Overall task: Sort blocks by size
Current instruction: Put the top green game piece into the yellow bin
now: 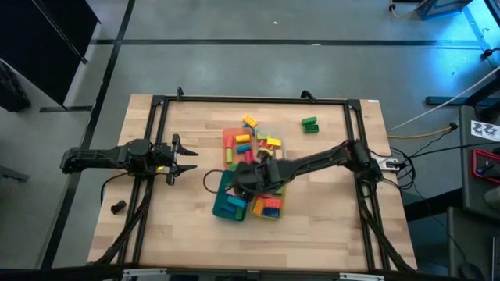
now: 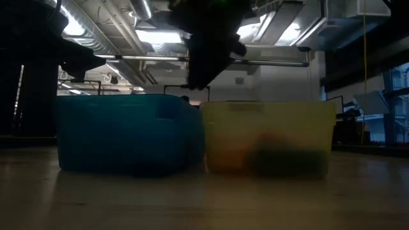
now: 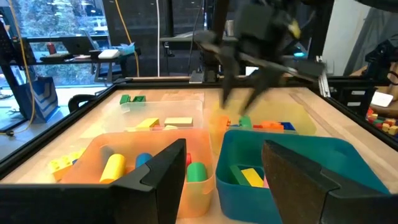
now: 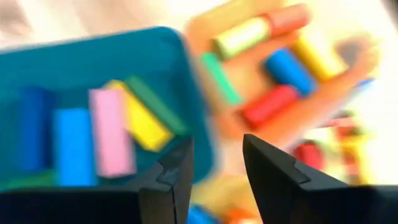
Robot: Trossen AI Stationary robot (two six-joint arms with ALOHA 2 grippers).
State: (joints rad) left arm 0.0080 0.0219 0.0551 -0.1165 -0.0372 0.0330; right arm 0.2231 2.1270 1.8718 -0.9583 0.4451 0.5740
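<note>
left gripper waits at the table's left side, well apart from the trays, its fingers spread wide with nothing between them. moving right across the wooden table, four trays sit bunched at the middle: the orange tray and clear tray on the far row, the teal tray and yellow tray on the near row, touching one another. blocks lie in all four trays: blue, pink, yellow and green bars in the teal one, and yellow, blue, red and green pieces in the orange one. right gripper hangs over the centre of the tray cluster, above the seam between teal and orange, its fingers set narrowly apart and empty. two green blocks rest on the bare table, off to the far right of the trays.
</note>
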